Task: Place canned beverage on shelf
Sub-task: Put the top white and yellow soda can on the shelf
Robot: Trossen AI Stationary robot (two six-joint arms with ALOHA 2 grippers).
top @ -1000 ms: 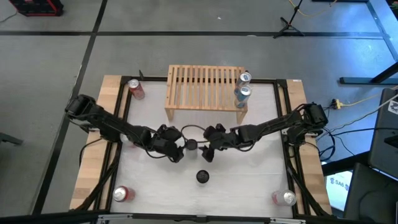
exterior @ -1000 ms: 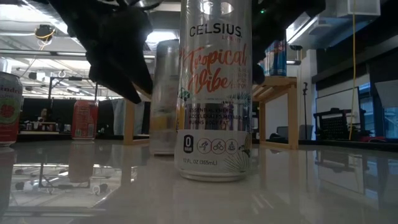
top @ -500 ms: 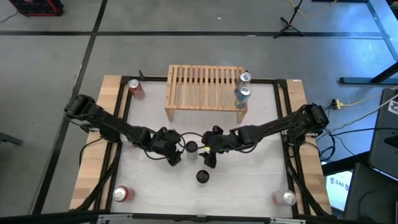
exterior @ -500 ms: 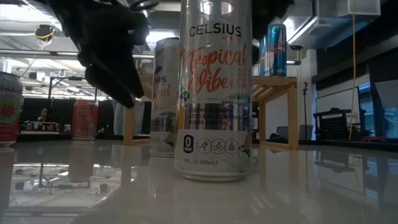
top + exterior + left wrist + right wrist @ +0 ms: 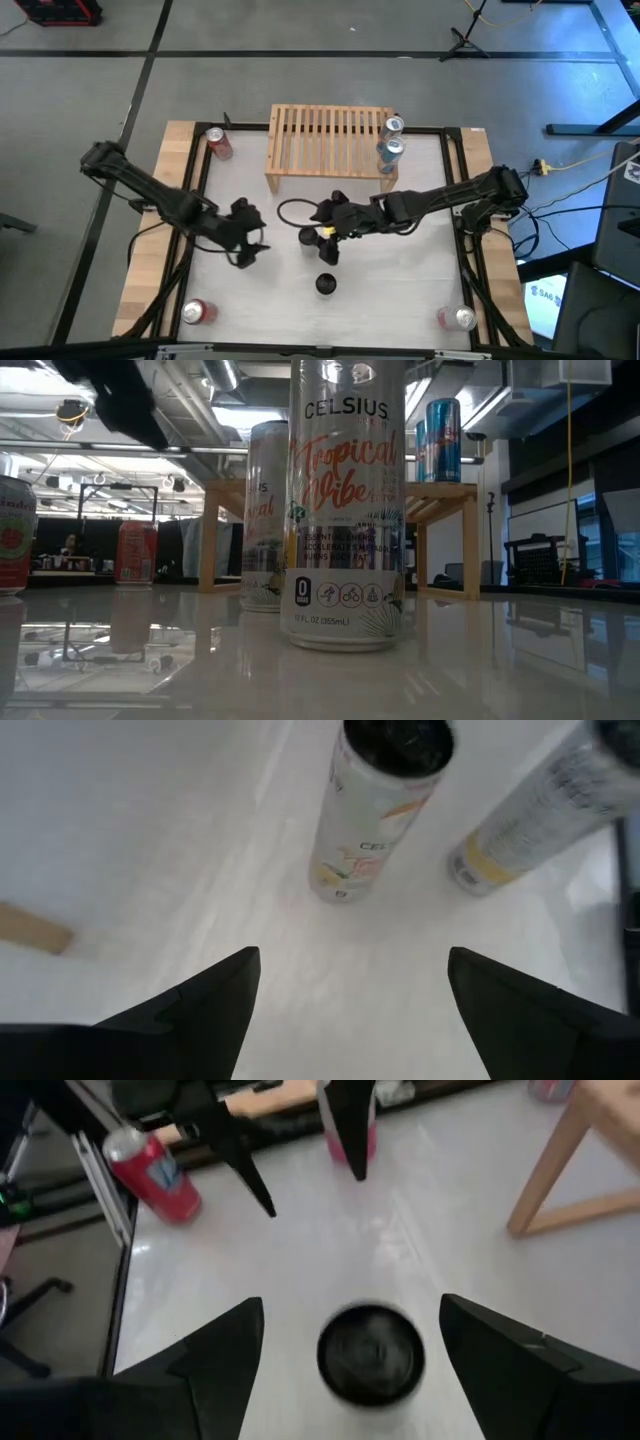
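Note:
Two tall white Celsius cans stand upright on the white table's middle: a farther one (image 5: 308,237) (image 5: 370,1354) and a nearer one (image 5: 326,284) (image 5: 347,510). My right gripper (image 5: 324,240) (image 5: 350,1305) hangs open above the farther can, a finger on either side, touching nothing. My left gripper (image 5: 247,252) (image 5: 350,955) is open, left of both cans and clear of them. The light-wood shelf (image 5: 330,140) stands on its legs at the far middle. Two blue cans (image 5: 390,138) (image 5: 443,438) stand at its right end.
A red can (image 5: 217,142) stands at the far left, another (image 5: 195,312) at the near left corner, and a pale can (image 5: 458,318) at the near right. A dark cable (image 5: 290,208) loops in front of the shelf. The shelf's slats left of the blue cans are bare.
My left gripper has pulled back from the farther can toward the table's left edge and risen, to the low view's top left. My right gripper has lifted from beside that can to above it and turned a little. Both cans have stayed put.

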